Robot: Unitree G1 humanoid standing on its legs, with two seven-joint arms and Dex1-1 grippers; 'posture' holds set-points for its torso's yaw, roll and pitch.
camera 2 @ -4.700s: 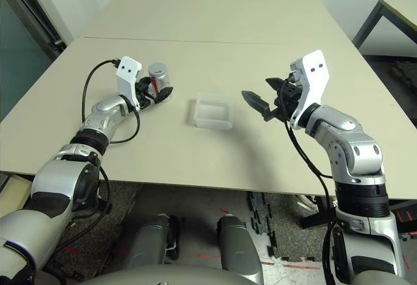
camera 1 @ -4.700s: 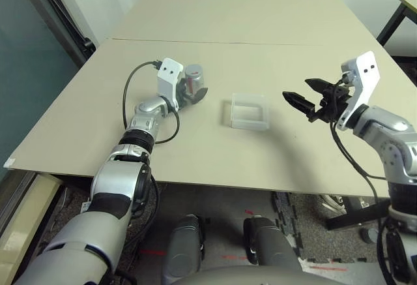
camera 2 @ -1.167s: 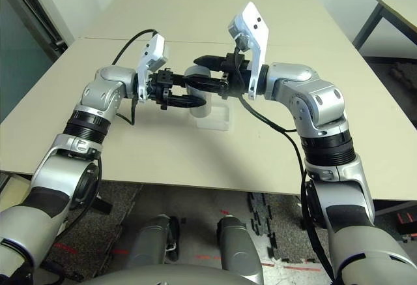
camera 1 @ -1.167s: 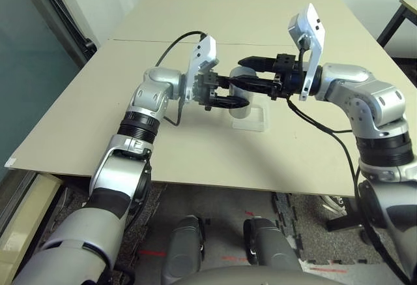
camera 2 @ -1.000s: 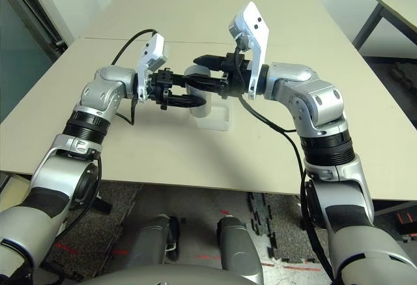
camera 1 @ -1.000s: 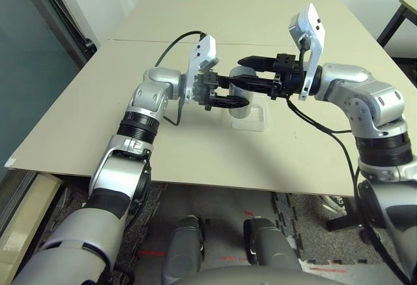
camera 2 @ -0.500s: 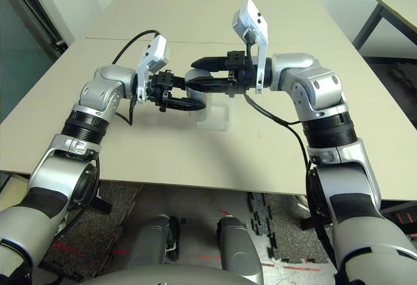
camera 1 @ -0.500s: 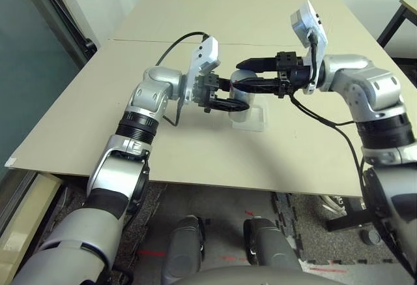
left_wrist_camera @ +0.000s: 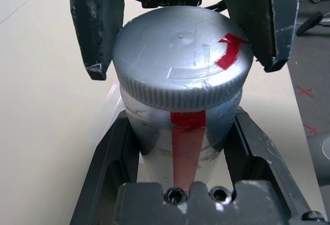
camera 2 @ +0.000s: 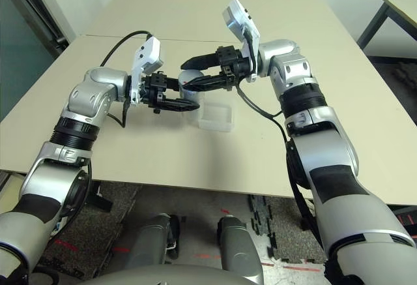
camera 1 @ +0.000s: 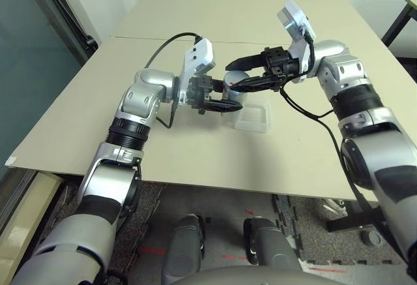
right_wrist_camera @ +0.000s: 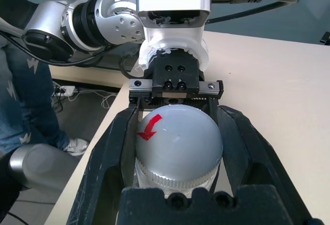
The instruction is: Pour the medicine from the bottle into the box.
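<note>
Above the bench [camera 1: 78,112], just over the clear box [camera 1: 253,117], the left pincer [camera 1: 225,104] is clamped on the bottle [left_wrist_camera: 180,127], held upright. From the opposite side the right pincer [camera 1: 242,81] closes around its grey cap [right_wrist_camera: 178,150], apparently gripping it.

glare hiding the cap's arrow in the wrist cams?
Left wrist view: soft sheen on silver-grey bottle and round grey cap, red arrow readable. Right wrist view: bright highlight on cap, arrow clear. Left eye view: faint shadow beside transparent plastic box.
</note>
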